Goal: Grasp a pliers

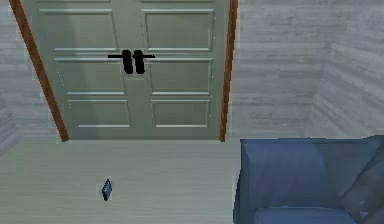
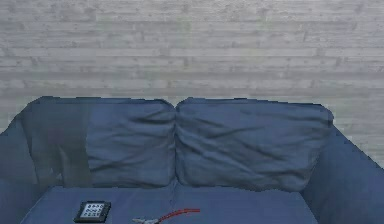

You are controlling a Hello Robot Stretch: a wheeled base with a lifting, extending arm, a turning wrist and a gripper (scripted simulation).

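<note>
We see the red-handled pliers (image 2: 168,214) lying on the blue sofa (image 2: 250,140) seat at the arm side view's bottom centre, just right of a dark keypad (image 2: 92,211). We cannot tell the pincer's state.

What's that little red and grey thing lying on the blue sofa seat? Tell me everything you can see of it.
It looks like pliers: two thin, slightly curved red handles joined to a small grey, metal-looking head that points toward the arm side view's left. It lies flat on the seat of the sofa, near the view's bottom edge, touching only the cushion. A dark keypad device lies apart to its left.
</note>
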